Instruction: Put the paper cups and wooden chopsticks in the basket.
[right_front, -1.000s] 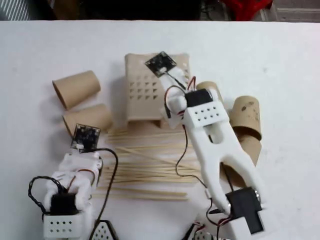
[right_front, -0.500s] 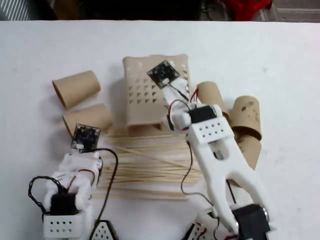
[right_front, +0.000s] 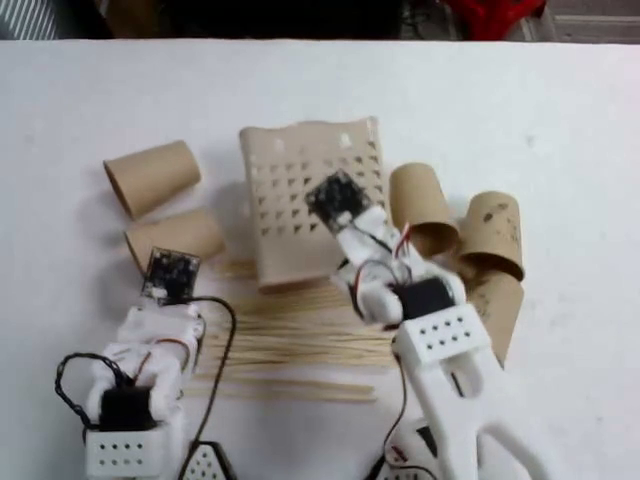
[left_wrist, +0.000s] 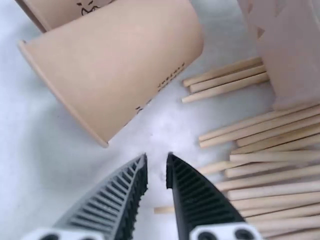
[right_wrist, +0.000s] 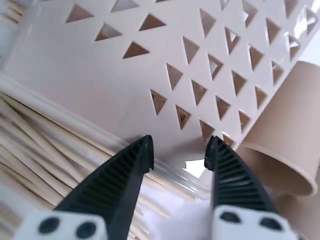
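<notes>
**Basket tipped over, cups and sticks strewn on the surface**

The white surface (right_front: 540, 110) carries the basket (right_front: 290, 190), tipped with its perforated wall up. Left of the basket in the high view, two paper cups (right_front: 152, 177) (right_front: 182, 236) lie on their sides. To its right is a trio of cups (right_front: 420, 208), bunched together. Along its near edge, wooden chopsticks (right_front: 290, 345) lie spread flat.

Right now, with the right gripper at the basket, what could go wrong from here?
1. The basket lies with a perforated wall facing up and its edge over the chopsticks; a push may scatter them.
2. The open right gripper sits close to a paper cup; it may knock the cup and make it roll.
</notes>
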